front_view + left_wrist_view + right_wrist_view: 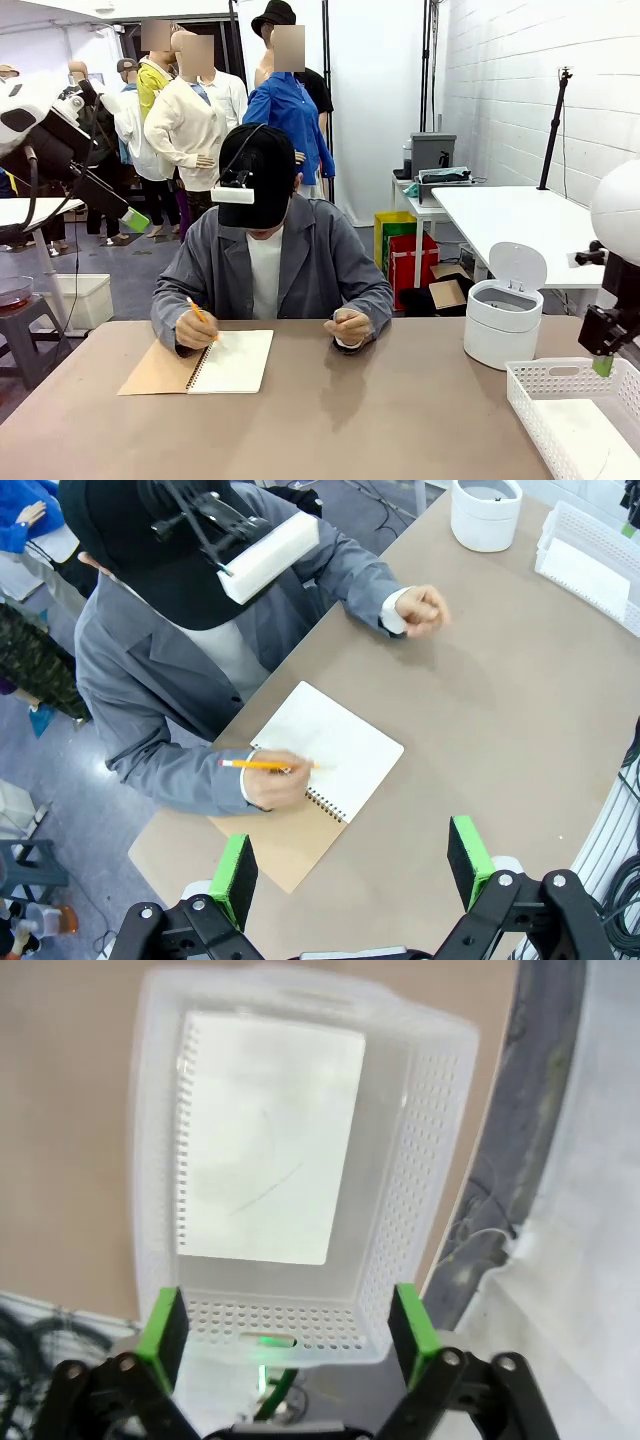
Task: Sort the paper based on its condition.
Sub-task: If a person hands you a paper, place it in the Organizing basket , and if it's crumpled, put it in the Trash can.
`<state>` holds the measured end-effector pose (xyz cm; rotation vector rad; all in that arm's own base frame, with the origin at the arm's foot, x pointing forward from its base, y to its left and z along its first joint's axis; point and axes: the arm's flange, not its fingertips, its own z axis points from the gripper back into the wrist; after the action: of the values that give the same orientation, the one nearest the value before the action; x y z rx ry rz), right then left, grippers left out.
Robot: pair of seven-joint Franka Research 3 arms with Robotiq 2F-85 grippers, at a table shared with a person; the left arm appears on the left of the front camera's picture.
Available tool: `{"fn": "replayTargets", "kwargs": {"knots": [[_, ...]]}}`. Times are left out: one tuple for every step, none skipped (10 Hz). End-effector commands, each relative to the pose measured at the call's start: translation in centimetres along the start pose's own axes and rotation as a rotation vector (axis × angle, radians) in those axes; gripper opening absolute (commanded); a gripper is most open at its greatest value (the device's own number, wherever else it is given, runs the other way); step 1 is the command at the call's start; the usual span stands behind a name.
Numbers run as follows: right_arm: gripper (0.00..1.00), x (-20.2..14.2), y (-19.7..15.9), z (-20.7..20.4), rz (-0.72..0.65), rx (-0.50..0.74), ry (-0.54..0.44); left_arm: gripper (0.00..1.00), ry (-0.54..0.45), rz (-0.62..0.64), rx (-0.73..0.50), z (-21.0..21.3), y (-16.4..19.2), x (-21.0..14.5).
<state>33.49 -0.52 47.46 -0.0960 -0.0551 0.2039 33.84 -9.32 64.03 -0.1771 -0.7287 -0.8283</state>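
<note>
So the surface was a plain matte brown tabletop [400, 420]. A person in a grey jacket [305, 270] sat at the far side, writing with an orange pencil [197, 311] in an open spiral-bound notebook with a tan cover [235, 360]. A round white lidded bin [503, 322] stood toward the robot's right, with a white perforated plastic basket [545, 385] near it. One thin white sheet of paper with holes down one edge [265, 1140] lay flat inside that basket. The right gripper [288, 1315] hung over it, jaws wide apart, empty. The left gripper [350, 845] hovered high above the notebook, jaws spread too, holding nothing. Room-wise: white painted brick wall [520, 80], a white side table [520, 215], grey floor [130, 270].
</note>
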Motion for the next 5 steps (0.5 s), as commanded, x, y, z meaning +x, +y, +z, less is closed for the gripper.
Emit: {"fn": "replayTargets", "kwargs": {"knots": [[1.0, 0.5, 2.0, 2.8, 0.191, -0.064, -0.036, 1.0, 0.002, 0.007, -0.01, 0.1, 0.0, 0.0], [1.0, 1.2, 3.9, 4.1, 0.277, -0.065, -0.091, 1.0, 0.002, 0.007, -0.01, 0.1, 0.0, 0.0], [1.0, 2.1, 5.7, 5.8, 0.361, -0.079, -0.137, 1.0, 0.002, 0.007, -0.01, 0.1, 0.0, 0.0], [1.0, 2.9, 7.5, 7.3, 0.437, -0.083, -0.173, 1.0, 0.002, 0.007, -0.01, 0.1, 0.0, 0.0], [1.0, 3.7, 9.7, 9.1, 0.507, -0.08, -0.22, 1.0, 0.002, 0.007, -0.01, 0.1, 0.0, 0.0]]}}
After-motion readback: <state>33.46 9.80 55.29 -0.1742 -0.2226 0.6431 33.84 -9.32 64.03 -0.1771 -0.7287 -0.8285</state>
